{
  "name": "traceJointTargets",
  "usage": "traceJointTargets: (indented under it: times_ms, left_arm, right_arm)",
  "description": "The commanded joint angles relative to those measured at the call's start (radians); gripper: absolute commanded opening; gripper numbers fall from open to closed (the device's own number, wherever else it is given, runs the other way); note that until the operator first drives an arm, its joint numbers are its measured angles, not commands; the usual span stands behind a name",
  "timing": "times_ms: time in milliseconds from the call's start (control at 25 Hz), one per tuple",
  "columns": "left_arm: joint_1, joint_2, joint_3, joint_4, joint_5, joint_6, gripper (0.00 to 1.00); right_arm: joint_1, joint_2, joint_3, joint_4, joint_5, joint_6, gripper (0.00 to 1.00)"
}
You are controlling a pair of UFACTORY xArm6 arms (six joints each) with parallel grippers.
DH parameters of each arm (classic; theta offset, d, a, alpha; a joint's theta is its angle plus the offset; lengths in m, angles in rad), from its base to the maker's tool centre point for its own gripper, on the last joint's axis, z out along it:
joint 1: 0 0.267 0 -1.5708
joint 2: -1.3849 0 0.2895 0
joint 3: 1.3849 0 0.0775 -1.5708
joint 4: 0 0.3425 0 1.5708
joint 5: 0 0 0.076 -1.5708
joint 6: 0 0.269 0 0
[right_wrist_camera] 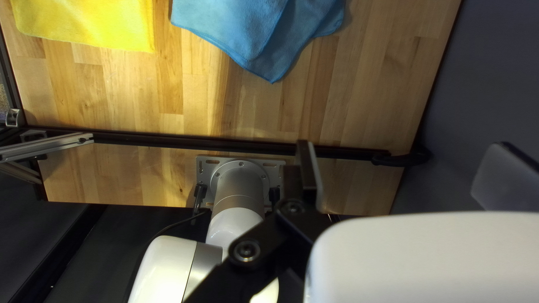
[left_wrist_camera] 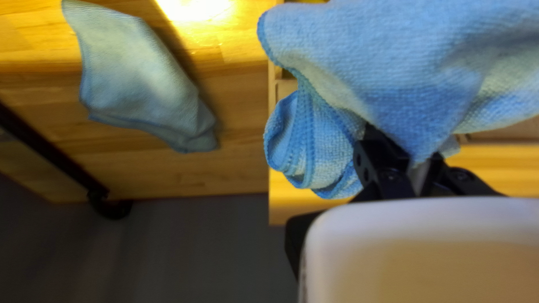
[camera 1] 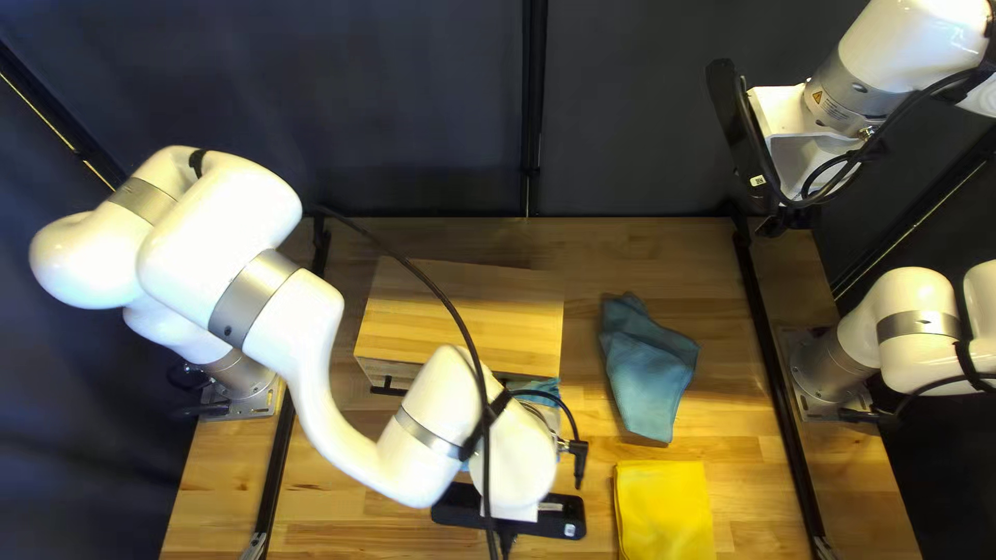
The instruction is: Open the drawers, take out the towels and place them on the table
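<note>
Precariously, left gripper clamps a drooping blue towel by the drawer unit's near face, where folds could snag; right gripper gapes.

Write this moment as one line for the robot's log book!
left gripper: shut on blue towel | on table: second blue towel, yellow towel | next: likely set held towel down

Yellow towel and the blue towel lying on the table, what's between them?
Only a narrow strip of bare table separates the yellow towel from the blue towel; the top left and right wrist views both show it.
</note>
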Motion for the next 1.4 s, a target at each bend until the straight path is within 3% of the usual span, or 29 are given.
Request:
traceJointTargets:
  times_ms: [40, 160, 240, 560, 680, 840, 1000, 1400]
  left_arm:
    - [-0.03, 0.159, -0.269, 0.038, 0.156, 0.054, 0.0]
    - [-0.03, 0.265, -0.431, 0.065, 0.219, 0.088, 0.0]
    - [-0.029, 0.303, -0.481, 0.084, 0.231, 0.1, 0.0]
    - [-0.04, 0.354, -0.541, 0.183, 0.242, 0.075, 0.0]
    - [-0.045, 0.343, -0.513, 0.222, 0.223, 0.042, 0.0]
    - [-0.05, 0.275, -0.372, 0.285, 0.137, -0.046, 0.0]
    - [-0.04, 0.243, -0.292, 0.325, 0.069, -0.093, 0.0]
    - [-0.003, 0.214, -0.196, 0.445, -0.078, -0.163, 0.0]
  right_arm:
    - [0.0, 0.0, 0.0, 0.0, 0.0, 0.0, 1.0]
    - [0.0, 0.0, 0.0, 0.0, 0.0, 0.0, 1.0]
    - [0.0, 0.0, 0.0, 0.0, 0.0, 0.0, 1.0]
    - [0.0, 0.0, 0.0, 0.0, 0.0, 0.0, 1.0]
    - [0.0, 0.0, 0.0, 0.0, 0.0, 0.0, 1.0]
    - [0.0, 0.0, 0.0, 0.0, 0.0, 0.0, 1.0]
    - [0.0, 0.0, 0.0, 0.0, 0.0, 0.0, 1.0]
    - [0.0, 0.0, 0.0, 0.0, 0.0, 0.0, 1.0]
